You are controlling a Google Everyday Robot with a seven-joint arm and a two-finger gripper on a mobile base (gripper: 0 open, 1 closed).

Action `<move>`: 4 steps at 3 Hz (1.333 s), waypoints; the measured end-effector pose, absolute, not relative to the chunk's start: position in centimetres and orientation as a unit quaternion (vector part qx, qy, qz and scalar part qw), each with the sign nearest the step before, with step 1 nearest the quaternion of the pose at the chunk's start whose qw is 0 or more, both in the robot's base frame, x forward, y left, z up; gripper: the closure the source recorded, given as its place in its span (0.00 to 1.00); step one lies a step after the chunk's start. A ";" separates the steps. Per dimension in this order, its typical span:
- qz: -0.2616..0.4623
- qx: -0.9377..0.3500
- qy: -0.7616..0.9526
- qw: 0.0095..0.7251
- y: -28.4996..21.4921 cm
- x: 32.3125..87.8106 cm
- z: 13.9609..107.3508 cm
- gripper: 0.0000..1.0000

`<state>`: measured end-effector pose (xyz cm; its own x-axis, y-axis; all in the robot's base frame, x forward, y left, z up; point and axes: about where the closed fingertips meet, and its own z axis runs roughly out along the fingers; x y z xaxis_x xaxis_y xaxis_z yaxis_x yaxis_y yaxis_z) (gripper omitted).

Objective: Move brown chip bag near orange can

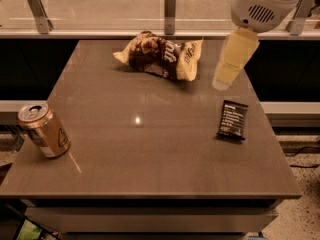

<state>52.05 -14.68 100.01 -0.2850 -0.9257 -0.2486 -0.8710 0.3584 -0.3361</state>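
Not started: bag (162,55) untouched at far edge, can (44,130) well apart front-left; gripper (223,79) hovers nr bag, open and empty.
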 end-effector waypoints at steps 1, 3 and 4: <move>-0.063 -0.562 0.796 0.217 -14.3 54.2 99.8 0.00; -0.049 -0.553 0.795 0.246 -13.2 57.8 98.8 0.00; -0.049 -0.539 0.804 0.246 -12.3 59.0 98.6 0.00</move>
